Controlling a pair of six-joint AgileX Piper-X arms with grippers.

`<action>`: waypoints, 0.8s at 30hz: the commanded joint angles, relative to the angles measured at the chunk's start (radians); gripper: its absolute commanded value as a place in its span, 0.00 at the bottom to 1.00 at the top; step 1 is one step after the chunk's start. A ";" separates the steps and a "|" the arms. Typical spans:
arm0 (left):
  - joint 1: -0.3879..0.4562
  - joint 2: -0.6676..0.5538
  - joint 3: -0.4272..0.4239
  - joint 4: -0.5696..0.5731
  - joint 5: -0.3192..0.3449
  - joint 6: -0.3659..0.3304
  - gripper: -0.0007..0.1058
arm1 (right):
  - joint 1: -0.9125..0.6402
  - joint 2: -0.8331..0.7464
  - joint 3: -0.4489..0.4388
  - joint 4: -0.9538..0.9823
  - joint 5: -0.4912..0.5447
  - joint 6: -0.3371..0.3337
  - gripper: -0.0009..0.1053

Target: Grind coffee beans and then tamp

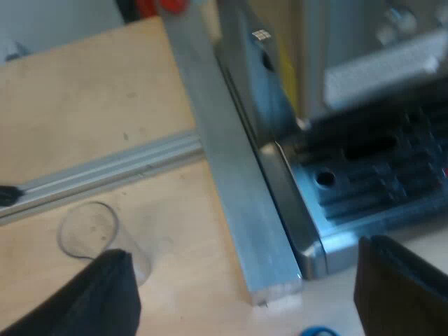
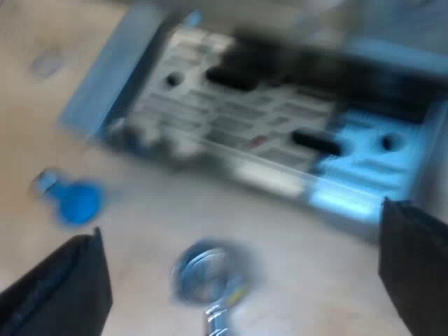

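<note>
Hovering right end effector [image 2: 239, 231] spread, empty, over loose holder [image 2: 203, 276] near blue tamper [image 2: 73, 203], left end effector [image 1: 245, 252] spread near glass [image 1: 91, 234], grinding and tamping seemingly not yet begun.

Blue tamper [image 2: 73, 201] near loose holder [image 2: 203, 276]

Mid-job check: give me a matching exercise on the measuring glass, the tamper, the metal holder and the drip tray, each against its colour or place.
Things
1. measuring glass
2. tamper
3. metal holder
4. drip tray

Descriptions
A. blue, lying on the wooden table
B. slotted, at the base of the espresso machine
C. clear, close to one finger of the open left gripper
D. shiny metal, loose on the table, seen between the fingers of the open right gripper

Pairs: 1-C, 2-A, 3-D, 4-B
</note>
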 commanded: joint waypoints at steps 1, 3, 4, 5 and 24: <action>0.069 0.028 -0.049 -0.007 0.063 -0.031 0.63 | -0.092 -0.025 -0.052 -0.038 -0.036 -0.124 0.76; 0.139 0.053 -0.079 -0.007 0.107 -0.031 0.63 | -0.193 -0.046 -0.053 -0.035 -0.096 -0.135 0.76; 0.166 0.064 -0.087 -0.007 0.115 -0.031 0.63 | -0.250 -0.055 -0.053 -0.026 -0.117 -0.135 0.76; 0.178 0.069 -0.089 -0.007 0.115 -0.031 0.63 | -0.278 -0.059 -0.053 -0.022 -0.125 -0.139 0.76; 0.200 0.025 -0.079 0.035 0.114 -0.029 0.63 | -0.865 -0.297 0.066 0.066 -0.211 -0.425 0.76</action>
